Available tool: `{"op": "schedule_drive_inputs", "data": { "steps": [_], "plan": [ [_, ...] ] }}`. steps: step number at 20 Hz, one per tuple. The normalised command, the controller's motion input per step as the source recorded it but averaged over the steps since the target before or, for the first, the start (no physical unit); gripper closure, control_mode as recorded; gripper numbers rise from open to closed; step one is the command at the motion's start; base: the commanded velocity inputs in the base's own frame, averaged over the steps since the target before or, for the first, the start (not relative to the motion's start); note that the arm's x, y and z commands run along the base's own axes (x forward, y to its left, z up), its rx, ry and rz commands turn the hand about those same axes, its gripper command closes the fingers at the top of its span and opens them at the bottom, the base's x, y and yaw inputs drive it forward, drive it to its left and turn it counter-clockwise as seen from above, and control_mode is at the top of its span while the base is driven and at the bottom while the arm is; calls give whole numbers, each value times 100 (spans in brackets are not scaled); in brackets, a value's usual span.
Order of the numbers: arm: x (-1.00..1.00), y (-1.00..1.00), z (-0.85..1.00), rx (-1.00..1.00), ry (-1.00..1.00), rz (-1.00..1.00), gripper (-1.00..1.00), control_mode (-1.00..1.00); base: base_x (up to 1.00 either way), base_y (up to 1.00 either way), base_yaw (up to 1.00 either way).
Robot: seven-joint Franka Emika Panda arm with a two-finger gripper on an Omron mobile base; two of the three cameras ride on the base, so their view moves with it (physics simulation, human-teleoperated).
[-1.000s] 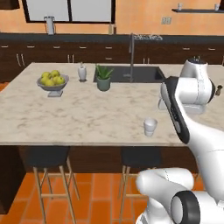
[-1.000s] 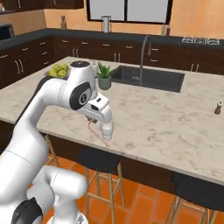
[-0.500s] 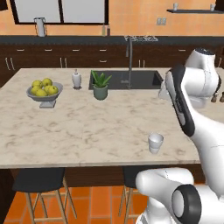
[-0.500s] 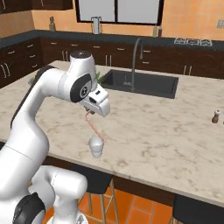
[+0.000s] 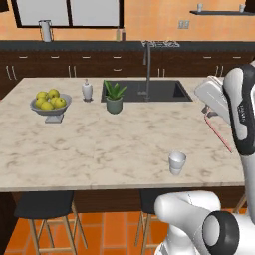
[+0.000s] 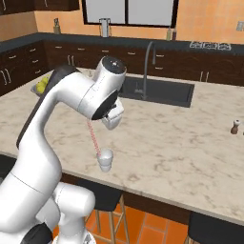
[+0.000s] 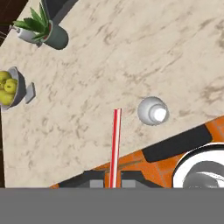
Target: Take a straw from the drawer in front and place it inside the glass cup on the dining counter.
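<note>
Dining counter (image 5: 99, 144), near edge: glass cup (image 5: 177, 162) | gripper (image 7: 113, 183) pinching straw (image 7: 115, 146) | step: carrying; next: centre tip over cup, lower

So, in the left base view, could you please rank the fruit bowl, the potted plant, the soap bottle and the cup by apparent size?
1. Fruit bowl
2. Potted plant
3. Cup and soap bottle look alike; the cup is nearer, so unsure.
</note>
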Motion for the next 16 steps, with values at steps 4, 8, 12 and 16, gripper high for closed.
{"op": "schedule_drive_inputs", "data": {
  "steps": [4,8,12,16],
  "plan": [
    [11,21,0,34,0,-10,100,-100,0,0,0],
    [15,0,-9,30,-2,-1,100,-100,0,0,0],
    [57,0,-16,20,-6,2,100,-100,0,0,0],
    [10,0,-20,16,-9,6,100,-100,0,0,0]
  ]
}}
